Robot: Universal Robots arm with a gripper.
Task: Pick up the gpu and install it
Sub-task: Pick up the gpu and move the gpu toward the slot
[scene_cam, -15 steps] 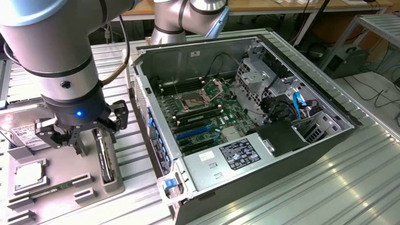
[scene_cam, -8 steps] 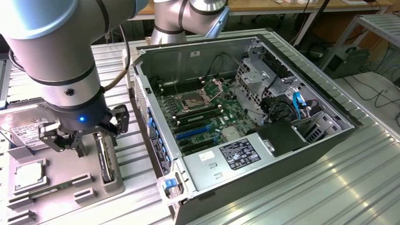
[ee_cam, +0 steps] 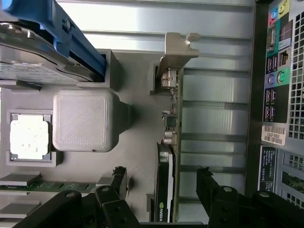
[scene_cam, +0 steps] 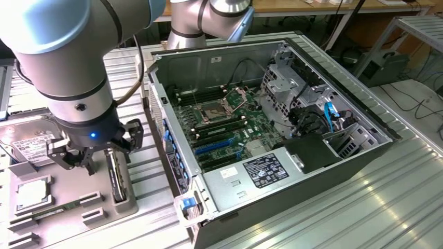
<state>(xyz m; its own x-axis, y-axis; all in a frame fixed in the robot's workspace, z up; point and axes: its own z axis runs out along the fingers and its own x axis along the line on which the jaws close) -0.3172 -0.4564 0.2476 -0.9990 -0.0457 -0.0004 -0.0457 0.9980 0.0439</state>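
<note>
The gpu [scene_cam: 119,179] stands on its edge in a slot of the grey holder tray [scene_cam: 69,181], at the exterior view's left beside the open computer case [scene_cam: 360,111]. In the wrist view the gpu [ee_cam: 166,156] shows edge-on, black, with its silver bracket [ee_cam: 173,57] at one end. My gripper [scene_cam: 97,158] hangs just above the card. It is open, and in the wrist view the gripper [ee_cam: 162,183] has one black finger [ee_cam: 118,178] on each side of the card without touching it.
On the tray lie a silver hard drive [scene_cam: 28,142], a processor chip [scene_cam: 31,192] and a green memory stick [scene_cam: 49,210]. The case's motherboard [scene_cam: 229,124] faces up. Its rear port panel [ee_cam: 280,95] is close beside the card. A grey block [ee_cam: 85,121] rises from the tray.
</note>
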